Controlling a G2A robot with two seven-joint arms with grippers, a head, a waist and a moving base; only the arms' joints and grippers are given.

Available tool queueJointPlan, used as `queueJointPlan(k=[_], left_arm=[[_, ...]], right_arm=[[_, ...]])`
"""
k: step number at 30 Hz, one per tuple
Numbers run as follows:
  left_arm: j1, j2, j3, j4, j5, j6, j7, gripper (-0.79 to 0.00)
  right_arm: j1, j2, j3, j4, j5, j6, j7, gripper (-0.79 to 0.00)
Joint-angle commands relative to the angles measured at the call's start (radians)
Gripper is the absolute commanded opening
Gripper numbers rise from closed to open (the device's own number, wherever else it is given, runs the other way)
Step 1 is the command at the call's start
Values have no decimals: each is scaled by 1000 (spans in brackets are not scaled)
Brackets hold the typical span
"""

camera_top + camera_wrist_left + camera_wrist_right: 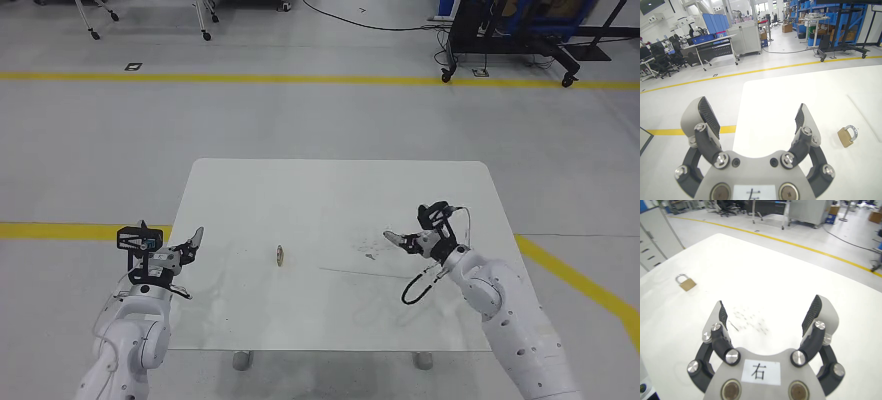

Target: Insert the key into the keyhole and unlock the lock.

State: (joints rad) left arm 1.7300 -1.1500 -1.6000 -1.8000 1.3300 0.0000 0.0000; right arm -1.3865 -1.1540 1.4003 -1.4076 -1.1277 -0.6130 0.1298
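A brass padlock (pixel 281 256) with a silver shackle stands upright near the middle of the white table (pixel 330 190); it also shows in the left wrist view (pixel 846 137) and the right wrist view (pixel 686 283). A small thin silver key (pixel 733 325) lies on the table right beside one fingertip of my right gripper (pixel 768 302), which is open and holds nothing. In the top view the key (pixel 370 256) sits just left of the right gripper (pixel 405 238). My left gripper (pixel 753 106) is open and empty at the table's left edge (pixel 188 248), well apart from the padlock.
Faint scuff marks (pixel 751 321) dot the tabletop around the key. Yellow floor lines (pixel 300 78) run around the table. Wheeled stands and racks (pixel 520 40) are far behind it.
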Motion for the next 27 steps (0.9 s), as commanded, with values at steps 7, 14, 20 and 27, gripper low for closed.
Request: queueJointPlan(k=[7,14,20,27], left_arm=[[0,0,0,0,0,0,0,0],[0,0,0,0,0,0,0,0],[0,0,0,0,0,0,0,0],[0,0,0,0,0,0,0,0]], right_arm=[[154,22,-74,155,-225,-384,39,0],[247,18,-185,228,-278,-399,45,-126],[299,19,-277,261,-312,-399,43,-302],[353,19,-361,305,-299,-399,61,-397]])
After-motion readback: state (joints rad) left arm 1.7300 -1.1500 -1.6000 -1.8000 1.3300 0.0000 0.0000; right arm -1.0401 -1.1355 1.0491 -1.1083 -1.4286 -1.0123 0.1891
